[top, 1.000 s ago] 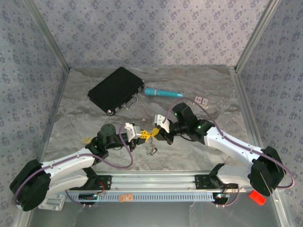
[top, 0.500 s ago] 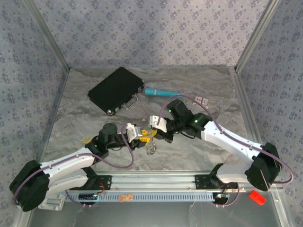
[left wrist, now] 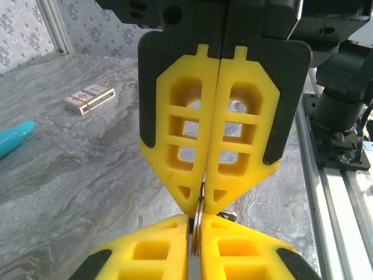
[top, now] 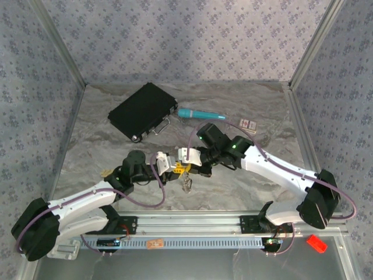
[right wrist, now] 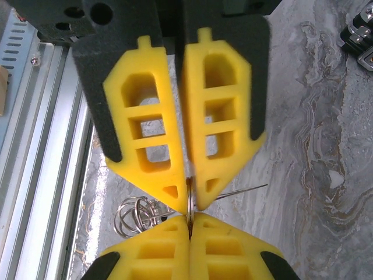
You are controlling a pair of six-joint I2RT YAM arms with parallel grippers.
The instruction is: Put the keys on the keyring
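Note:
Over the table's near middle, my left gripper (top: 175, 168) and right gripper (top: 187, 169) meet tip to tip. The right is shut on the thin silvery keyring (top: 185, 172), and the left is closing on it. In the left wrist view the keyring (left wrist: 198, 233) stands edge-on between my left gripper's (left wrist: 197, 220) yellow pads, with the right gripper (left wrist: 204, 205) pinching it from above. The right wrist view has the keyring (right wrist: 190, 205) clamped in my right gripper (right wrist: 190, 219), and a coil of chain loops (right wrist: 137, 216) dangles beside it. A small brassy thing, perhaps one of the keys (top: 106, 172), lies on the table at the left.
A black case (top: 141, 109) with a metal handle lies at the back left, and a teal pen (top: 198, 114) is next to it. A small card box (top: 249, 123) sits at the back right. The metal rail (top: 192, 224) runs along the near edge.
The right arm has swung left, turning its gripper about the meeting point of the two grippers. The left arm shifted slightly. The chain still hangs under the fingertips.

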